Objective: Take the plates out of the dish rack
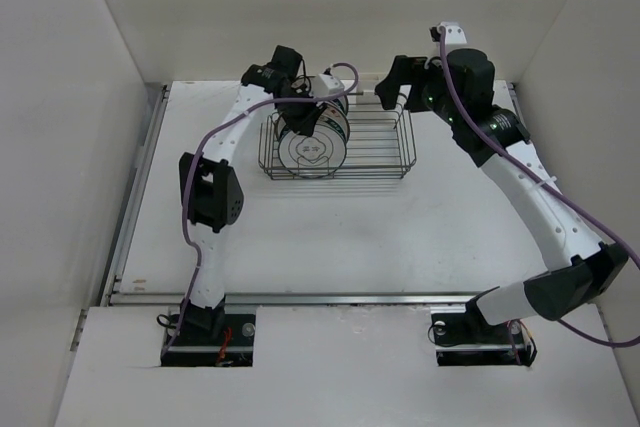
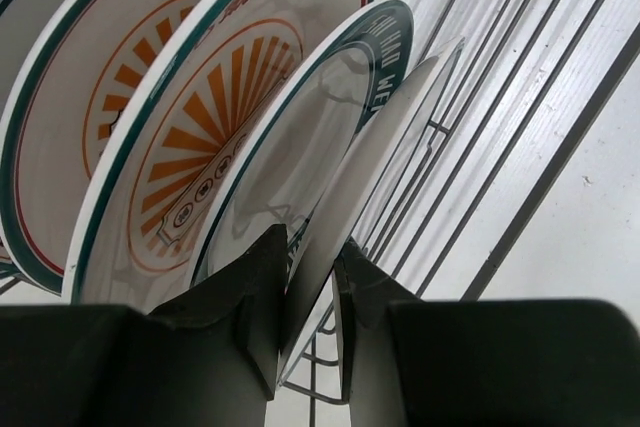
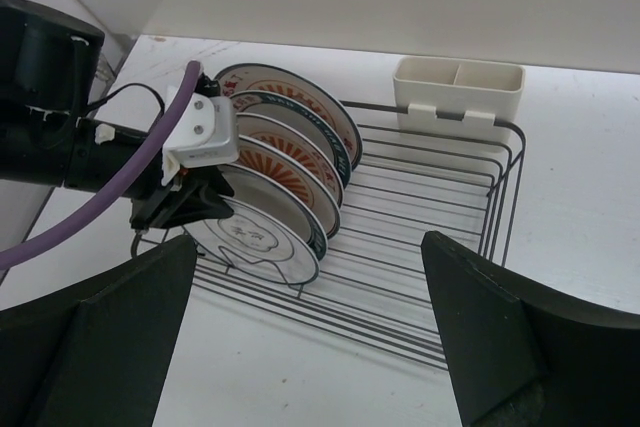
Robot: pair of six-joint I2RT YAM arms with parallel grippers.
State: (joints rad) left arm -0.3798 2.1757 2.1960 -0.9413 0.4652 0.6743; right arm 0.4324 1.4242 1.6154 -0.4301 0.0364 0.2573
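Left gripper (image 2: 310, 262) clamps the rim of the nearest plate (image 3: 262, 237), white with a grey central design, upright in the dark wire dish rack (image 3: 505, 182). Behind it stand sunburst plates (image 3: 300, 162). The right gripper (image 3: 310, 337) hangs spread wide near the rack. A cream holder (image 3: 458, 97) clips to the rim.

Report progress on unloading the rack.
Done: nothing; every plate in view stands in the dark wire dish rack. In hand: the left pincer grips the rim of the round white end plate. Left: lifting it out, then the round patterned plates behind it. The right pincer hangs open.
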